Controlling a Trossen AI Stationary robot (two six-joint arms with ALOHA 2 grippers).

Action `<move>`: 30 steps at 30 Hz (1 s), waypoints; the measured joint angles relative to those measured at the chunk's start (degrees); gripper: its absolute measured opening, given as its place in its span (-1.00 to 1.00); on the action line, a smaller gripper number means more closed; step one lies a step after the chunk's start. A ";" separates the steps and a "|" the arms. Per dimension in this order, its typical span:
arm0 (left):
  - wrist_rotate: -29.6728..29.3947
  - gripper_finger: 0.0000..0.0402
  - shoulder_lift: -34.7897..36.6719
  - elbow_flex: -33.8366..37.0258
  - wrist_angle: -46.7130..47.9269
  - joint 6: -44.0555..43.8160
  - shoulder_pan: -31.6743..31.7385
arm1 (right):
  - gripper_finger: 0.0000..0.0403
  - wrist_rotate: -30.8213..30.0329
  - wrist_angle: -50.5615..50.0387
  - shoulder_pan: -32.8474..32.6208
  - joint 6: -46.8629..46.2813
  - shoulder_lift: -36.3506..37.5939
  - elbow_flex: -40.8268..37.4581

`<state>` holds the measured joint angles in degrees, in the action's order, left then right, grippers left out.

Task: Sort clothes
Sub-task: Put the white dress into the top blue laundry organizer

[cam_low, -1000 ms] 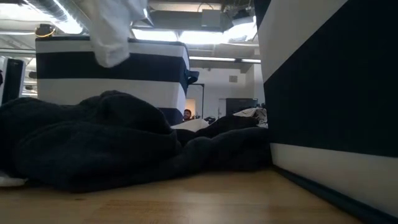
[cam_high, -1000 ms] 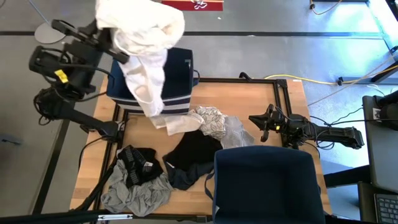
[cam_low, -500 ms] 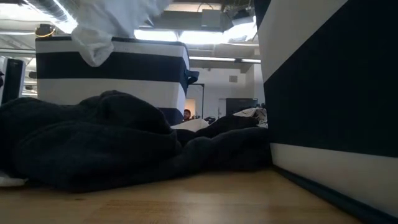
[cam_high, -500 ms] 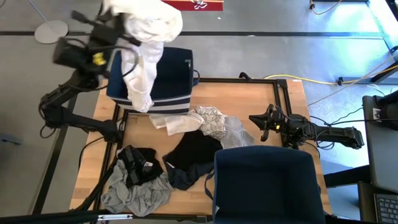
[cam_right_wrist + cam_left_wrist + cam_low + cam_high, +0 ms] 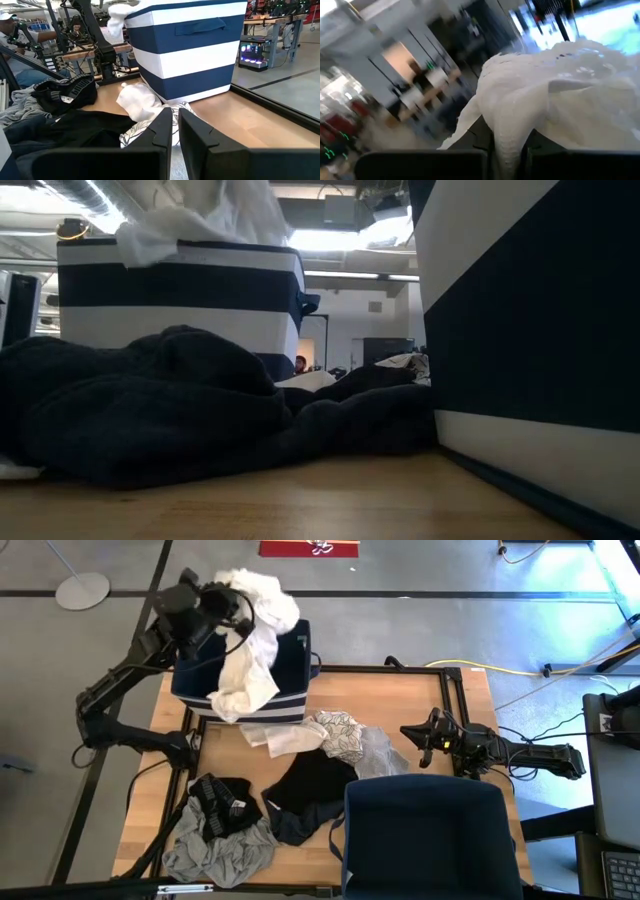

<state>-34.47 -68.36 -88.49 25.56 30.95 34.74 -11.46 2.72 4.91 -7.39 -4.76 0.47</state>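
My left gripper (image 5: 218, 602) is shut on a white garment (image 5: 252, 635) above the far-left navy-and-white striped bin (image 5: 285, 670). The garment is bunched over the bin's opening, and its lower end lies over the bin's near rim (image 5: 150, 245). My right gripper (image 5: 424, 736) waits shut and empty at the table's right side. On the table lie another white garment (image 5: 285, 738), a white one with black pattern (image 5: 340, 732), a grey one (image 5: 382, 752), a black one (image 5: 315, 780), a dark navy one (image 5: 290, 826), and a black (image 5: 222, 802) and a grey one (image 5: 220, 852) at the near left. My left gripper pinches a bunched fold of the white garment (image 5: 508, 142) between its two fingers (image 5: 420, 162). The cloth runs out forward from between them and spreads wide. Its far part rests on the bin; the rest hangs slack from the hold.
A second navy-and-white bin (image 5: 430, 840) stands at the table's near right and fills the right of the low view (image 5: 530, 330). Bare wood (image 5: 400, 690) shows at the far right of the table. A person (image 5: 10, 30) shows beyond the table.
My left gripper has gone down and toward the table's right, over the far-left bin, still shut on the white garment. The garment, which hung long in front of the bin, has been carried over it and now lies bunched on its opening and near rim.
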 joint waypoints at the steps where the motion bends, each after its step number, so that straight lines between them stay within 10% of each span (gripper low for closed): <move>1: 0.04 -0.89 -0.09 0.00 3.03 -2.29 0.02 | -0.83 0.00 0.00 0.00 0.10 -0.01 0.00; 15: 2.86 -0.89 -6.11 0.00 37.48 -29.34 -0.17 | -0.83 0.06 -0.11 0.00 0.19 -0.01 0.00; 30: 3.88 -0.58 -15.98 0.00 42.39 -32.46 0.24 | -0.83 2.01 -0.33 -0.01 -0.12 0.01 -0.02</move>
<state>-30.59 -84.33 -88.49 67.94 -1.52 34.98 -9.45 2.39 4.90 -7.51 -4.76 0.45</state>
